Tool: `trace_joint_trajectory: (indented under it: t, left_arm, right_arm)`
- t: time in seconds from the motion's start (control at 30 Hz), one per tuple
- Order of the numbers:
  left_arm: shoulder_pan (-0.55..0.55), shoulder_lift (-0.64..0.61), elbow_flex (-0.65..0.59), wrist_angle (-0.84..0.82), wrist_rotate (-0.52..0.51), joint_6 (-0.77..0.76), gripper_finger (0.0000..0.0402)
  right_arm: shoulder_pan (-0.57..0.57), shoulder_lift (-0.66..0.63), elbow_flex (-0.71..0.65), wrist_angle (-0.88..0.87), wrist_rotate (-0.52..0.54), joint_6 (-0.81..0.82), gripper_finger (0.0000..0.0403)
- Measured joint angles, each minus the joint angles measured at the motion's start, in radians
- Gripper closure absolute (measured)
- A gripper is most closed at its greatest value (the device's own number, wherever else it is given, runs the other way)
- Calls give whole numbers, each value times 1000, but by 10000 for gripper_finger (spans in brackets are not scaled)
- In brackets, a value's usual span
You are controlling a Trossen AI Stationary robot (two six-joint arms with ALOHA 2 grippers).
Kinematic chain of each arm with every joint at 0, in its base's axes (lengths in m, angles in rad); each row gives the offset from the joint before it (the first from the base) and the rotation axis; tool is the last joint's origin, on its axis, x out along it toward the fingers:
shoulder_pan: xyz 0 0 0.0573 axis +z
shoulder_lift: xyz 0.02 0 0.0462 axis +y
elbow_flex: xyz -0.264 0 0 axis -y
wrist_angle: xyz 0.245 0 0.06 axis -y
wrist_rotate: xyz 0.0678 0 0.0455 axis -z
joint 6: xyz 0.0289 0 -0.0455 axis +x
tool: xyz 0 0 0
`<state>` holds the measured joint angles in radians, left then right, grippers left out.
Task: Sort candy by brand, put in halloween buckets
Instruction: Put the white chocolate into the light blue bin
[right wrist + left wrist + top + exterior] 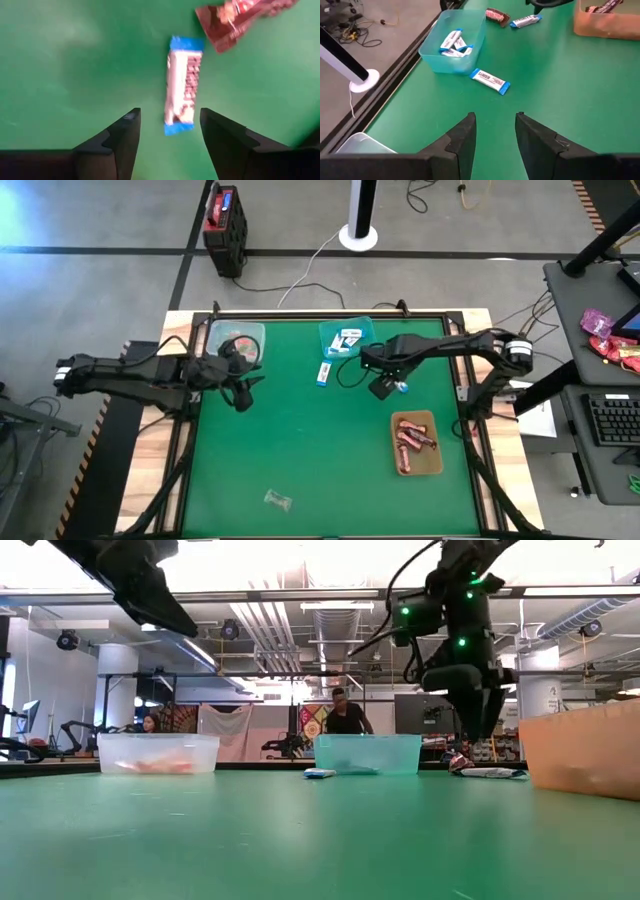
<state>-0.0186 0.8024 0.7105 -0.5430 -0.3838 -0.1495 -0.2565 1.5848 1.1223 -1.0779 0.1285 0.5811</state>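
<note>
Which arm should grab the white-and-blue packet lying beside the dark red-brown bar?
Right. Its open tool hangs directly over that packet, fingers either side. The left tool, also open, sits farther off near the clear bucket.

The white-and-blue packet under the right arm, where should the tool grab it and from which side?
Grip the white-and-blue packet across its narrow middle, coming straight down from above. It lies flat on the green table, and the right tool is open above it, its fingers either side of the packet's long axis. Stay clear of the dark red-brown bar near one end.
</note>
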Motion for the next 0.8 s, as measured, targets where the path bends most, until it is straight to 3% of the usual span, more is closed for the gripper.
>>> trace_joint_trajectory:
  t: [0.4, 0.8]
  left_arm:
    - [-1, 14, 0, 10, -1, -14, 280]
    - [-1, 40, -6, 33, -1, -14, 280]
  right_arm:
    - [-78, -19, -183, 191, -7, -32, 196]
    - [-78, -19, -240, 297, -27, -44, 245]
